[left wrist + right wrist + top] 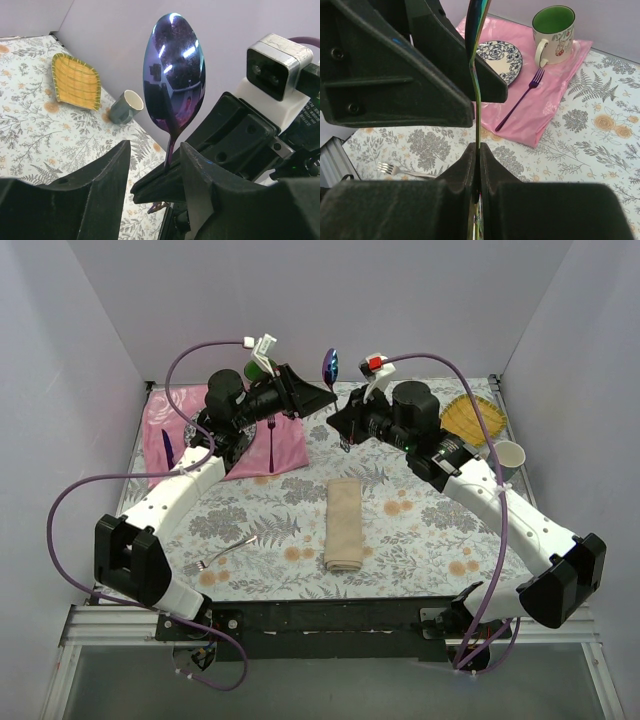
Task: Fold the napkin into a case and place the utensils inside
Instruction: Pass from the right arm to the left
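Overhead view: two white robot arms reach over a table covered in a floral cloth (pixel 420 530). Toward the far side, between their black grippers, a slim metal spoon with a shiny purple-blue bowl (pixel 330 366) stands upright in the air, bowl up. The left gripper (pixel 322 396) meets it from the left, and the right gripper (pixel 343 422) meets it from below and to the right. The napkin, a beige-tan cloth folded into a narrow oblong (pixel 343 525), lies mid-table, well apart from the spoon. A small pale silver fork (pixel 222 554) lies left of the napkin, near the left arm. A pink cloth mat (pixel 245 458) sits at the far left.

Left wrist view: the left gripper's two black fingers (pixel 107 185) stand partly apart on either side of the spoon's thin neck. Clear space shows on one side, so they grasp nothing yet. Below them, the right gripper pinches the handle.

Right wrist view: the right gripper's fingers (pixel 462 167) are pressed tight on the spoon handle, which rises straight up past the left gripper's fingers.

This looks like a handover from right to left. To do it well, the left fingers should close squarely on the neck, above the other grip. The right should let go only once that hold is firm, since the smooth, thin metal could swivel or slip.
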You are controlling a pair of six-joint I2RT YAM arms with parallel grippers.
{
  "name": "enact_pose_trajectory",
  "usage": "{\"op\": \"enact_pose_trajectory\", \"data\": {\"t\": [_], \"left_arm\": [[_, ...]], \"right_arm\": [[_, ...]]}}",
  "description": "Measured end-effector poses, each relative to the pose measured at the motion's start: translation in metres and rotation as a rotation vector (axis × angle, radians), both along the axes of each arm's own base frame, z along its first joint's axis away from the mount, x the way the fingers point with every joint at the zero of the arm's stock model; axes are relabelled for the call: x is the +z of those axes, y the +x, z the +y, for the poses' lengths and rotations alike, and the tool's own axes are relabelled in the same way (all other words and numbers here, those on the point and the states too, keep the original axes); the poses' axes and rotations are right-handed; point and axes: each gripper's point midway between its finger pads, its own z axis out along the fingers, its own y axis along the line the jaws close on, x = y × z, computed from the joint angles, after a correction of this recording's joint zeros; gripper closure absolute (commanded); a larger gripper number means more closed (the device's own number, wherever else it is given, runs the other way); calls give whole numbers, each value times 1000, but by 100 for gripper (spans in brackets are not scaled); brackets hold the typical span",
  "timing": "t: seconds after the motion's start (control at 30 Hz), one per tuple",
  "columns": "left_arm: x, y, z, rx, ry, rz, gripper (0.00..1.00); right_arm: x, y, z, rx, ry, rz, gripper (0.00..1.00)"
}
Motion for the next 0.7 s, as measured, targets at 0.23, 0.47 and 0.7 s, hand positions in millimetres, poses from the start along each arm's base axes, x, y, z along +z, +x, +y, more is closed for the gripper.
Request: {"op": "enact_pose_trajectory", "data": {"t": [0.23,0.47,0.7], "left_arm": [[2,1,-5,-12,-17,5,80],[9,-2,-8,-24,-36,4,100],[10,-2,-8,-31,-45,18,100]], "right_arm": [[-6,-2,1,-13,-45,-14,99],[-5,-1,0,-31,-67,-35,99],[-3,-5,3,-8,-71,-44,57]]}}
